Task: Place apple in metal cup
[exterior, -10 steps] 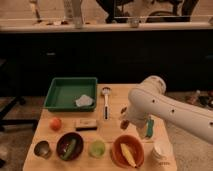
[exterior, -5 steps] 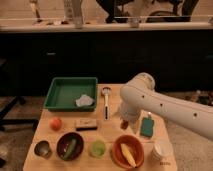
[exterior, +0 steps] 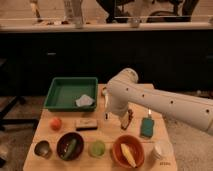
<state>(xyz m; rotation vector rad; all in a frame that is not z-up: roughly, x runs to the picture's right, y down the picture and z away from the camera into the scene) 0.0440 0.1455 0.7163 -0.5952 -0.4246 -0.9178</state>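
Arm (exterior: 165, 102) cropped at 3 o'clock edge; gripper (exterior: 127, 120) blurred beneath it, mid-worktop (exterior: 102, 134); worktop's near edge cut off at 6 o'clock; pale object (exterior: 85, 100) in green tray (exterior: 55, 92) unidentifiable.

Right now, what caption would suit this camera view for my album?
Robot arm over the table, open gripper mid-table, apple and metal cup waiting near its left edge.

My white arm (exterior: 165, 106), speckled with small dark dots, ended in pale jaws just right of the green tray (exterior: 71, 79), over the pale wooden surface (exterior: 107, 132). A white cloth (exterior: 85, 100) lay in the tray. In front of the tray sat the orange-red apple (exterior: 55, 123) and, nearer still, the silver-grey metal cup (exterior: 42, 148), dark inside. Further right of the tray lay a teal sponge (exterior: 146, 127).
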